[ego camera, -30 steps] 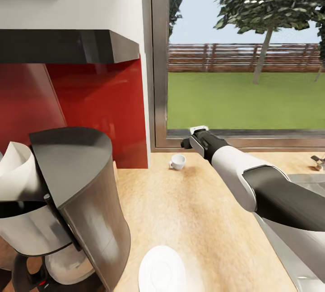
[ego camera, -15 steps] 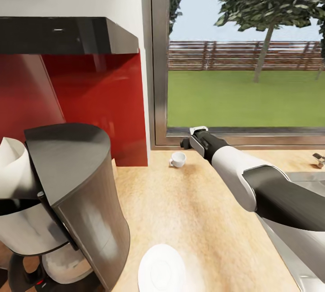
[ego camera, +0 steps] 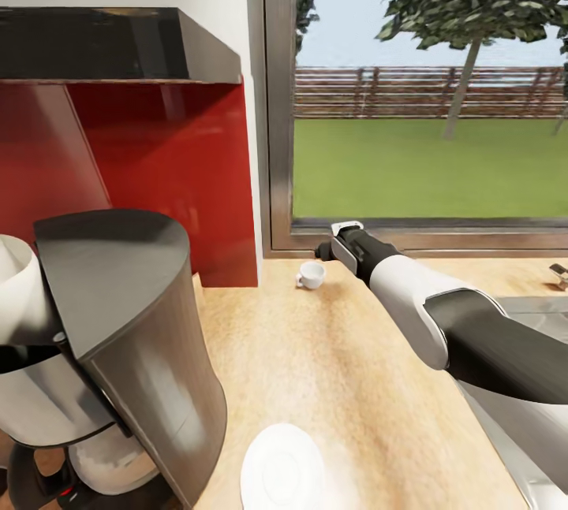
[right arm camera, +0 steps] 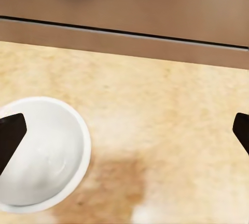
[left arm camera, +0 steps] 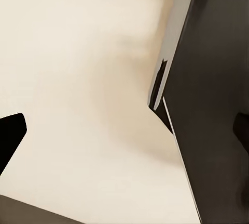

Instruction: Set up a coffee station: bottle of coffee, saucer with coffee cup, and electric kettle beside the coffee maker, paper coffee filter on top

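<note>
One small white coffee cup (ego camera: 311,275) stands on the light-wood countertop (ego camera: 347,368) near its back edge, below the window. The right gripper (right arm camera: 124,130) hovers beside it, fingers spread wide, holding nothing. One flat white saucer (ego camera: 282,469) lies at the front edge, beside one black coffee maker (ego camera: 118,352) holding one white paper filter (ego camera: 16,289). The left gripper is spread open.
</note>
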You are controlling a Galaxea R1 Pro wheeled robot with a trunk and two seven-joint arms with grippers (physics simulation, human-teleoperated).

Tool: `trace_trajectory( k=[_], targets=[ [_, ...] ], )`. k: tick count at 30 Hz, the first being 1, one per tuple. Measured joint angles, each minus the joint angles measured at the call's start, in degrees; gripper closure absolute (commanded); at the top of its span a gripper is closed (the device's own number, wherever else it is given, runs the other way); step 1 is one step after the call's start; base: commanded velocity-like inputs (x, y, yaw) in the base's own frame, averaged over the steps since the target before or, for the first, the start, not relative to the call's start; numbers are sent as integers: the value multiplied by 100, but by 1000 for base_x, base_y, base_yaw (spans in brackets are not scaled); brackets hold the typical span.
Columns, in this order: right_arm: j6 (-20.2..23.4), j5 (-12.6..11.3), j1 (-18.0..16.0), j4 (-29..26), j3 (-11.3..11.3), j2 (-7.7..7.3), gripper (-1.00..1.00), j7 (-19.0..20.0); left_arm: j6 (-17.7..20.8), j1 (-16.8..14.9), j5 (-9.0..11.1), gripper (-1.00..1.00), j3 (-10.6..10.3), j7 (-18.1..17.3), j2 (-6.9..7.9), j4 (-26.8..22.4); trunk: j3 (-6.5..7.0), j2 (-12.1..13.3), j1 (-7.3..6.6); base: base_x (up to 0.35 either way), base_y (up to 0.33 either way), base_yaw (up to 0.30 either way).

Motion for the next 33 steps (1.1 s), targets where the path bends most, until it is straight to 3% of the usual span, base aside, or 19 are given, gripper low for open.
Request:
trace_trajectory(
  k=[15, 33],
  targets=[
    [0, 0, 14, 7, 0, 0, -100, 4, 0, 0, 0, -100, 0, 0, -8, 0, -399, -602, 330, 0, 0, 0],
    [0, 1, 28, 9, 1, 0, -100, 4, 0, 0, 0, -100, 0, 0, -8, 5, -477, -604, 330, 0, 0, 49]
  ],
)
